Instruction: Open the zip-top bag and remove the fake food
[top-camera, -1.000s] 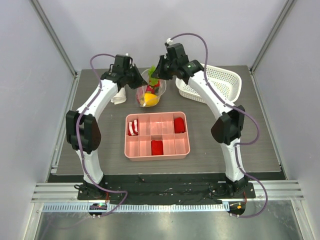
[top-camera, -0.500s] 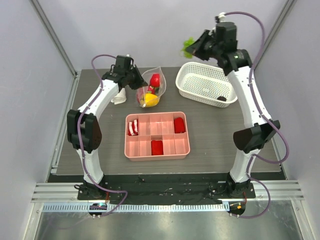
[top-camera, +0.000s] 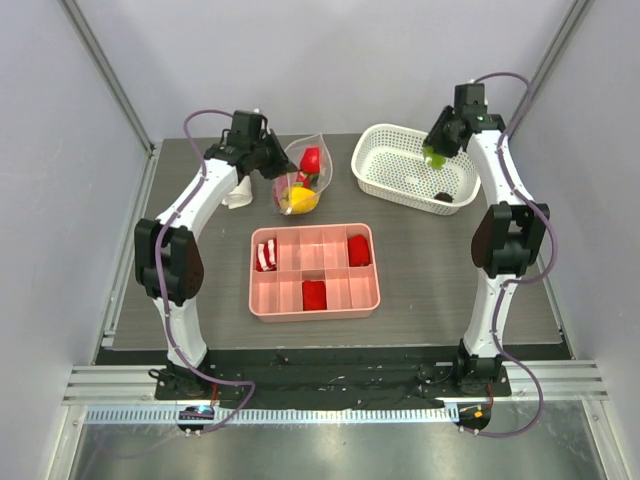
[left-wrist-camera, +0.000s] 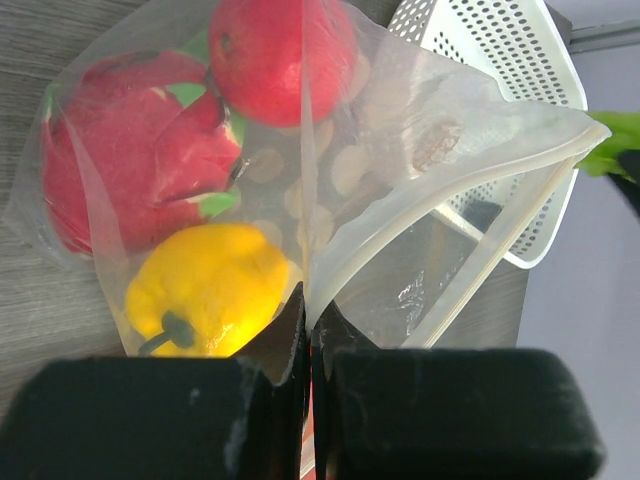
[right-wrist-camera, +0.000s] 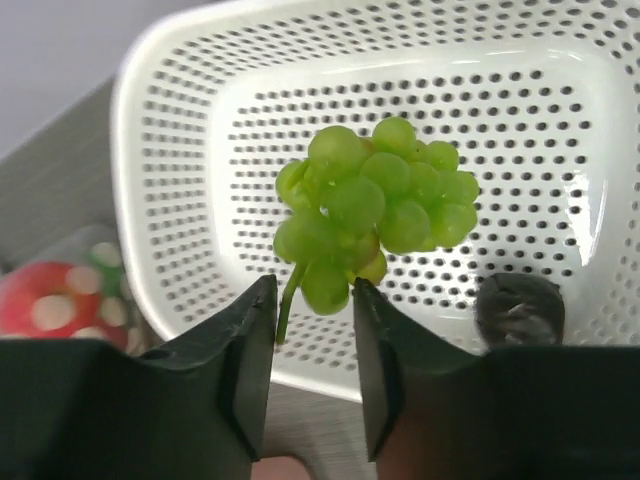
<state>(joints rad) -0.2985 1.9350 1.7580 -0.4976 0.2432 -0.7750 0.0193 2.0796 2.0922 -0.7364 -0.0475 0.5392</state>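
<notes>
The left gripper (left-wrist-camera: 307, 310) is pinched tight on the zip-top bag (left-wrist-camera: 430, 200) beside the white basket (right-wrist-camera: 170, 120), likely to hold its mouth open. Red and yellow fake food (left-wrist-camera: 205, 285) sits inside the bag. Over the basket, the right gripper (right-wrist-camera: 313, 300) has its fingers apart, probably to drop the green grapes (right-wrist-camera: 370, 205). A dark lump (right-wrist-camera: 518, 308) in the basket is hard to make out.

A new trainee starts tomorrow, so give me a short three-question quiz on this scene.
1. True or false: the left claw is shut on the bag's edge.
2. What is at the right claw's tips, over the basket? A: grapes. B: a carrot. C: a banana.
3. Fill in: the pepper lies inside the ____.
Key: 1 true; 2 A; 3 bag.
</notes>
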